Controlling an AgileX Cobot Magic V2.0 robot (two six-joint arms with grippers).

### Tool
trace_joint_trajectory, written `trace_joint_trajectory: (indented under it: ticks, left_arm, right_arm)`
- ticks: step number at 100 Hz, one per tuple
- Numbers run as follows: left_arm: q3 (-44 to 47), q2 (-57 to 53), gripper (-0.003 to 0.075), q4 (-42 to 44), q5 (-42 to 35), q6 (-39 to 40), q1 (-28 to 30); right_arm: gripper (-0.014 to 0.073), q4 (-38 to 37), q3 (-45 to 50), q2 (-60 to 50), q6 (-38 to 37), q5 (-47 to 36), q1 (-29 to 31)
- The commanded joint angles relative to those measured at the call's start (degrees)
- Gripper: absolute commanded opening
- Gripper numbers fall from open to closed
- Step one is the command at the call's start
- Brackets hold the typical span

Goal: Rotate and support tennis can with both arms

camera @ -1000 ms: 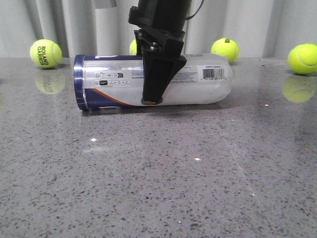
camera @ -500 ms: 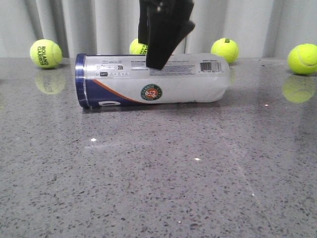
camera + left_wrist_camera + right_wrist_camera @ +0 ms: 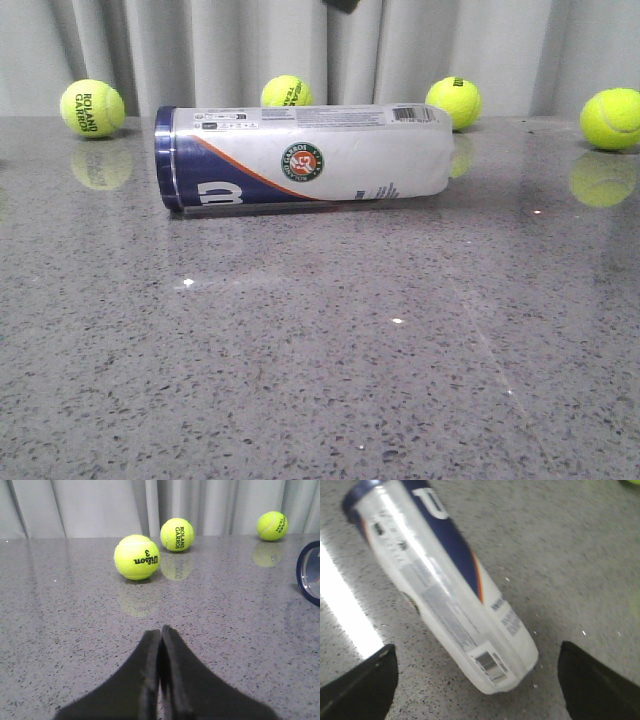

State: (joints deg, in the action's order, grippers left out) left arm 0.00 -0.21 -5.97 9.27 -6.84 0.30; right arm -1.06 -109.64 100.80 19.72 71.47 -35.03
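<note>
The tennis can lies on its side on the grey table, navy rim to the left, round emblem facing me, barcode on top. My right gripper is open and empty, raised above the can; only a black scrap of it shows at the top of the front view. My left gripper is shut and empty, low over the table, left of the can. The can's navy rim shows at the edge of the left wrist view.
Yellow-green tennis balls lie along the back: far left, behind the can, right of centre, far right. A Wilson ball lies ahead of my left gripper. A grey curtain closes the back.
My right gripper has let go of the can and risen almost out of the front view. The can has rolled, bringing the emblem to the front and the barcode to the top.
</note>
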Motion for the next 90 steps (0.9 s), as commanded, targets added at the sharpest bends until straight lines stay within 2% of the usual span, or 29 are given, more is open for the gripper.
trace_joint_trajectory:
  ticks: [1,20,25,35,53,65,90]
  left_arm:
    - [2.6,-2.0,-0.0020,-0.2,-4.4,0.5,-0.3]
    - [2.6,-2.0,-0.0020,-0.2,-4.4,0.5,-0.3]
    - [2.6,-2.0,-0.0020,-0.2,-4.4,0.5,-0.3]
    - [2.6,-2.0,-0.0020,-0.2,-4.4,0.5,-0.3]
    - [2.6,-2.0,-0.0020,-0.2,-4.4,0.5,-0.3]
    - [2.6,-2.0,-0.0020,-0.2,-4.4,0.5,-0.3]
    - [2.6,-2.0,-0.0020,-0.2,-4.4,0.5,-0.3]
  right_arm:
    - [0.0633,-4.9,-0.6,-4.2,-9.3,4.7,0.4]
    - [0.0629,-5.4,1.7,-6.9,-15.0,4.7,1.8]
    - [0.0599,-5.4,2.4,-7.6,-16.3,4.7,2.2]
    - [0.0462,-5.4,4.5,-9.3,-18.4,4.7,3.1]
    - [0.0103,-5.4,8.7,-12.1,-21.7,4.7,5.8]
    - [-0.0054,-5.4,11.9,-14.3,-23.2,4.7,7.6]
    - [-0.0067,-5.4,21.1,-21.2,-25.0,1.8,9.7]
